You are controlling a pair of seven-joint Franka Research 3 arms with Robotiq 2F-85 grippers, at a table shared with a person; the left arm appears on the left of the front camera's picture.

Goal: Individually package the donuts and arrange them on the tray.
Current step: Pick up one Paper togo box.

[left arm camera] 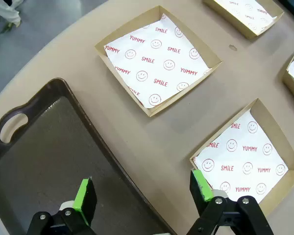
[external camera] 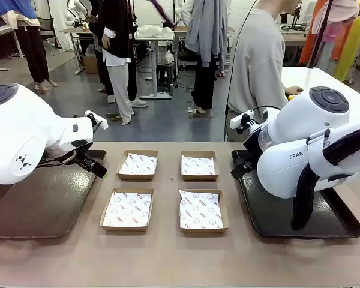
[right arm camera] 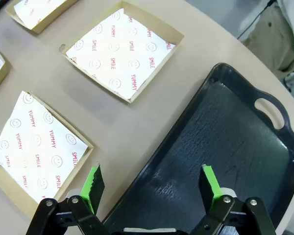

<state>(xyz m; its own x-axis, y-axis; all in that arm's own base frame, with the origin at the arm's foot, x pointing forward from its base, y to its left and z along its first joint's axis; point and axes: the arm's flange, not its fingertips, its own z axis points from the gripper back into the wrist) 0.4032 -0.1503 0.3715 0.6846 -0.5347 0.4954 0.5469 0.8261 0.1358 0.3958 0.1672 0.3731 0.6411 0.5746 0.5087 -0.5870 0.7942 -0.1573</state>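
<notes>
- yellow thing (external camera: 291,96): a small patch under the person's hand (external camera: 294,90) on the white table (external camera: 342,81) behind the right arm; too small to tell whether it is a donut.
- boxes (external camera: 126,228): four brown card boxes in two rows of two on the counter (external camera: 168,258) between the trays, each lined with white paper (external camera: 128,209) printed in red with "smile", "yummy" and smiley faces.
- left tray (external camera: 42,204) dark brown, right tray (external camera: 276,222) near black; both bare.
- left gripper (left arm camera: 143,190): jaws wide apart, holding nothing, above the left tray's inner rim.
- right gripper (right arm camera: 151,180): jaws wide apart, holding nothing, above the right tray's inner rim.
- counter: beige, rounded far edge, one small dark spot (external camera: 170,178) between the far boxes.
- room: grey floor (external camera: 162,120), work tables and standing people farther off.
</notes>
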